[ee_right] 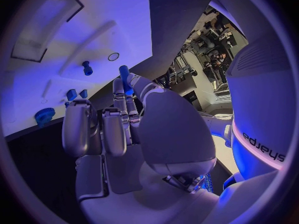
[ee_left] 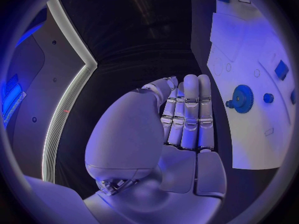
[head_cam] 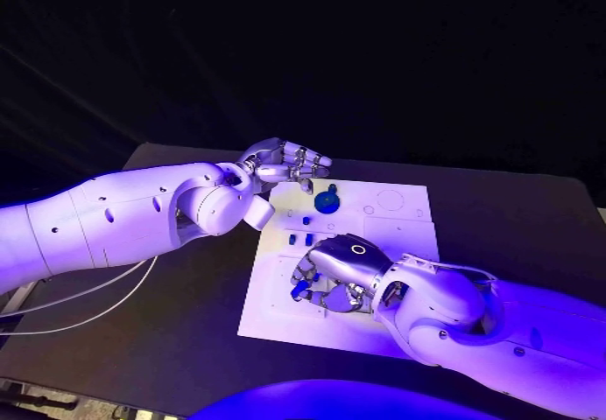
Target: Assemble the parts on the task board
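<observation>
The white task board (head_cam: 391, 229) lies in the middle of the black table. A blue gear (head_cam: 327, 203) (ee_left: 241, 98) (ee_right: 44, 115) sits on its far left part, with three small blue parts (head_cam: 299, 236) (ee_right: 76, 93) nearer the middle. My right hand (head_cam: 334, 271) (ee_right: 118, 129) hovers over the board's near half and pinches a small blue part (head_cam: 300, 293) (ee_right: 125, 77) between thumb and a finger. My left hand (head_cam: 285, 164) (ee_left: 184, 117) hangs at the board's far left corner, fingers drawn together and curled, holding nothing.
A blue peg (ee_right: 87, 67) stands in the board beside a small round hole (ee_right: 113, 56). Another peg (ee_left: 268, 98) and a blue square part (ee_left: 281, 69) lie on the near side of the gear. Black table (head_cam: 189, 324) surrounds the board on all sides.
</observation>
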Controlling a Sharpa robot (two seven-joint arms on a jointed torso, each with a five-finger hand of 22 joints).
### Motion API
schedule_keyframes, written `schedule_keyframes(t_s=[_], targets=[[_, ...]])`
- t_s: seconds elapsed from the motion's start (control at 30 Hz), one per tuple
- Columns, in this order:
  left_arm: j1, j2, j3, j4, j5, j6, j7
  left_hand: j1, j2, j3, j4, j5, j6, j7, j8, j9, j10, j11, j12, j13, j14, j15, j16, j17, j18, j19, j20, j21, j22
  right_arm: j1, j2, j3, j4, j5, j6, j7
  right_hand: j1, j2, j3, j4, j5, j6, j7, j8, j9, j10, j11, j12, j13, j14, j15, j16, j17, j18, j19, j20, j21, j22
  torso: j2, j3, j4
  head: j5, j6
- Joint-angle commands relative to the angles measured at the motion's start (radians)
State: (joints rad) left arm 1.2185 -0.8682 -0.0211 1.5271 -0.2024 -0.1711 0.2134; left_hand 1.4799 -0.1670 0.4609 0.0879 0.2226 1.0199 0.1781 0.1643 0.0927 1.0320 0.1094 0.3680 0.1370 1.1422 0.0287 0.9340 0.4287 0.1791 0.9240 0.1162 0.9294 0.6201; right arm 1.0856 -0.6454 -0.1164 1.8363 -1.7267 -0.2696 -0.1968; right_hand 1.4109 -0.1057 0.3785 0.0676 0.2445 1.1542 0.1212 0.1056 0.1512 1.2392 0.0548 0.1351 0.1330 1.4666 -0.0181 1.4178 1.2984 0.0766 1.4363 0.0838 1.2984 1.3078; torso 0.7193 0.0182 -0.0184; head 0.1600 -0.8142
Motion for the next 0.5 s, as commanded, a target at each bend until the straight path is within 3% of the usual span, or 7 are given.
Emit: schedule_keyframes(t_s=[0.03,0.5], targets=[[0.000,0.002,0.001,0.002,0.003,0.018,0.004,0.000,0.008,-0.005,0.001,-0.001,-0.009,0.000,0.007,-0.002,-0.005,-0.001,0.003,0.001,-0.009,0.000,-0.006,-0.001,0.006,-0.006,0.003,-0.003,-0.002,-0.006,0.011,-0.002,-0.020,-0.003,0.002,0.018,0.008,0.001,0.005,-0.001,0.004,0.004,0.000,0.001,0.001,0.002,0.000,-0.004,0.001,0.053,-0.004,0.003,0.001,-0.016,0.007,0.000,-0.005,0.124,0.000,0.0007,-0.0009,0.003,-0.002],[0.000,0.001,0.001,0.004,0.003,0.020,0.002,0.000,0.009,-0.005,0.001,-0.001,-0.009,0.000,0.007,-0.002,-0.006,-0.001,0.004,0.002,-0.009,0.000,-0.007,-0.002,0.006,-0.006,0.003,-0.003,-0.002,-0.020,0.039,-0.008,-0.072,-0.021,0.027,0.009,0.008,0.001,0.005,-0.001,0.004,0.003,0.001,0.001,0.001,0.002,0.000,-0.005,0.001,0.053,-0.003,0.003,0.000,-0.015,0.006,0.000,-0.005,0.124,0.000,0.0015,-0.0009,0.008,-0.011]])
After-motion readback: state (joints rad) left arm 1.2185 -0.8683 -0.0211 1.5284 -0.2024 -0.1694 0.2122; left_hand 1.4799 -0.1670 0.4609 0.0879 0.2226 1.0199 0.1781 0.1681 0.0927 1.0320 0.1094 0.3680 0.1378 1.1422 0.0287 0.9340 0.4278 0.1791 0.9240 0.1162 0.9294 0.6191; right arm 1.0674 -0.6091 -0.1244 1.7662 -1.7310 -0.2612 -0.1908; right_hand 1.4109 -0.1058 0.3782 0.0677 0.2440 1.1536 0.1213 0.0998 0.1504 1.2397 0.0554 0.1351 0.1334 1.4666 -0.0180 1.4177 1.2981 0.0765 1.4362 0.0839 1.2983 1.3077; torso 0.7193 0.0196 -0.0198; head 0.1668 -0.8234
